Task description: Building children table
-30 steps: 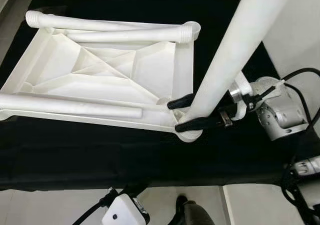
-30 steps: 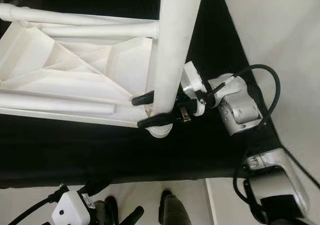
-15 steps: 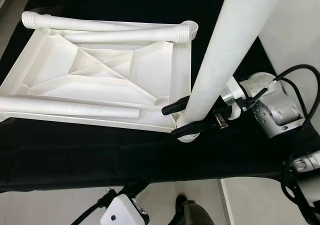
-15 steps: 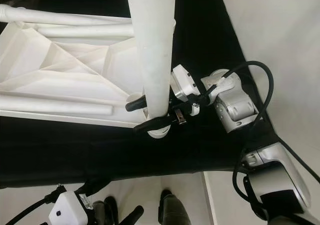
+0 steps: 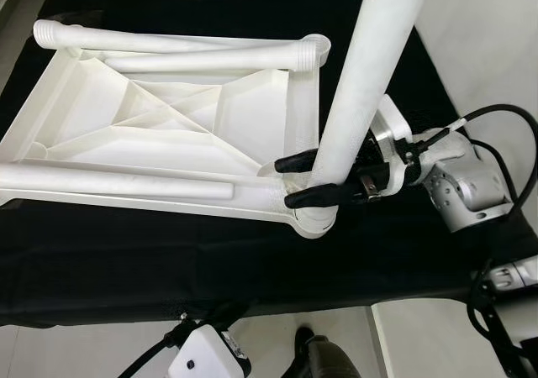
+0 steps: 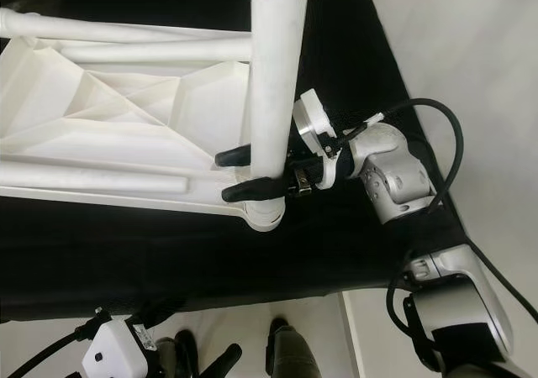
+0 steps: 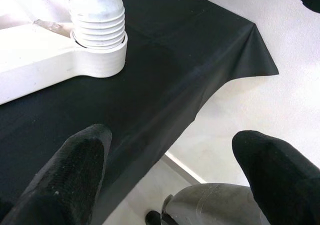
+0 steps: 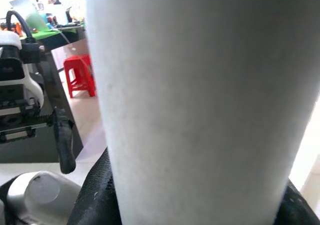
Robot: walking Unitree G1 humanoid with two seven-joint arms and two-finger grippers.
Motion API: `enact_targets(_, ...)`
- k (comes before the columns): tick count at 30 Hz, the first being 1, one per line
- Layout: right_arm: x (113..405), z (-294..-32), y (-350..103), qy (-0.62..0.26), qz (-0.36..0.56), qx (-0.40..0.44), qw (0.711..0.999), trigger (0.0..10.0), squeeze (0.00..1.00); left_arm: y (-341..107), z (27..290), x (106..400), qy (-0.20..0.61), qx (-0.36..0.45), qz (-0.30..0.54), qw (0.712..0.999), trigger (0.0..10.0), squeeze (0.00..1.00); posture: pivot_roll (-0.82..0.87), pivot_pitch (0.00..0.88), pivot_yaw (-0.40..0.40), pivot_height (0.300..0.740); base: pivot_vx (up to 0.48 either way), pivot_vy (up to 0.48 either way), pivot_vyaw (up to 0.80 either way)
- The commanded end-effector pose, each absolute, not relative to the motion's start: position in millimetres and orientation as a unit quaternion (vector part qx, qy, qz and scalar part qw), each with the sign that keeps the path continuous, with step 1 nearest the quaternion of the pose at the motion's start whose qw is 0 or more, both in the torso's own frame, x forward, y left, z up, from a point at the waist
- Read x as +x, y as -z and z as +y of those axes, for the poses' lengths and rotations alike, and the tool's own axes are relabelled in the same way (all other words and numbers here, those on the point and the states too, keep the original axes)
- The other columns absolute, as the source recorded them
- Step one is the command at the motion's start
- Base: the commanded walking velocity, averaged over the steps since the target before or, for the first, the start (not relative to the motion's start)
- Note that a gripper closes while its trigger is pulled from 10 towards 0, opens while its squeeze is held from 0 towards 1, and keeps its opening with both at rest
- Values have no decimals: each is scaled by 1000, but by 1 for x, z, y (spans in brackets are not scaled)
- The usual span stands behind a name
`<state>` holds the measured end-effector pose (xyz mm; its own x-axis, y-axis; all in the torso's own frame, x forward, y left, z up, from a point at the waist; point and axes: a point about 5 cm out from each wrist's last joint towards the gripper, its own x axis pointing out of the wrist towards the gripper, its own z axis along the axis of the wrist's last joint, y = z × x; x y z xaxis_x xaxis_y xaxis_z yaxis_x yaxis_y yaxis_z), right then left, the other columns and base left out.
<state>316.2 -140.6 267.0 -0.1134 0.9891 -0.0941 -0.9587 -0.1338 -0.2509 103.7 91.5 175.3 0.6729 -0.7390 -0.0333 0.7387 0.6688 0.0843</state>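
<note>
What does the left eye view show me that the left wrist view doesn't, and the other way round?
Left eye view: the whole upturned white plastic tabletop with three loose white legs lying on it, and the right tool clamped on the upright white plastic leg. Left wrist view: the left tool, its black fingers spread apart, and a close look at the screw ridges where a leg enters its socket. Shared: the black cloth and a round corner socket with a leg standing in it, probably the same corner.

Workshop-like room: red stool (image 8: 80,75), green-topped table (image 8: 50,34).
</note>
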Motion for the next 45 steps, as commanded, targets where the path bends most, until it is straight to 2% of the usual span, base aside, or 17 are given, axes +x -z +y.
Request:
enact_targets(1,316,-142,-238,-738,-5,-100,667,10000,0,-172,91,101,411,41,15,911,10000,0,-54,375,-5,740,0,0,0)
enact_targets(3,314,-144,-238,-726,-19,-96,681,10000,0,-171,92,101,411,41,15,911,10000,0,-56,374,-4,740,0,0,0)
enact_targets(9,312,-146,-237,-714,-32,-100,692,10000,0,-171,92,101,411,41,15,910,10000,0,-58,374,-3,740,0,0,0)
enact_targets(18,287,-137,-229,-695,-59,-113,707,10000,0,-169,92,103,412,44,15,910,10000,0,-63,364,-5,740,0,0,0)
enact_targets(20,282,-134,-225,-670,-55,-126,729,10000,0,-168,92,104,412,45,15,910,10000,0,-68,358,-7,740,0,0,0)
enact_targets(25,280,-132,-223,-661,-54,-132,737,10000,0,-168,92,104,412,45,15,910,10000,0,-68,358,-7,740,0,0,0)
enact_targets(26,275,-129,-220,-647,-46,-121,751,10000,0,-168,93,105,412,46,15,910,10000,0,-71,353,-9,740,0,0,0)
enact_targets(28,275,-129,-220,-647,-46,-121,751,10000,0,-168,93,105,412,46,15,910,10000,0,-71,353,-9,740,0,0,0)
enact_targets(30,268,-124,-215,-610,-27,-90,787,10000,0,-167,93,106,411,47,14,910,10000,0,-81,347,-10,740,0,0,0)
enact_targets(31,268,-124,-215,-610,-27,-90,787,10000,0,-167,93,106,411,47,14,910,10000,0,-81,347,-10,740,0,0,0)
enact_targets(32,267,-123,-213,-588,-17,-76,805,10000,0,-166,93,107,411,47,14,910,10000,0,-85,342,-8,740,0,0,0)
enact_targets(33,267,-123,-213,-588,-17,-76,805,10000,0,-166,93,107,411,47,14,910,10000,0,-85,342,-8,740,0,0,0)
enact_targets(34,267,-121,-213,-560,-10,-62,826,10000,0,-165,93,108,410,48,13,911,10000,0,-85,336,-8,740,0,0,0)
enact_targets(41,267,-119,-212,-529,-9,-59,846,10000,0,-164,94,109,410,50,14,911,10000,0,-84,332,-9,740,0,0,0)
enact_targets(45,260,-115,-206,-494,-10,-38,869,10000,0,-163,95,110,409,52,14,911,10000,0,-89,328,-8,740,0,0,0)
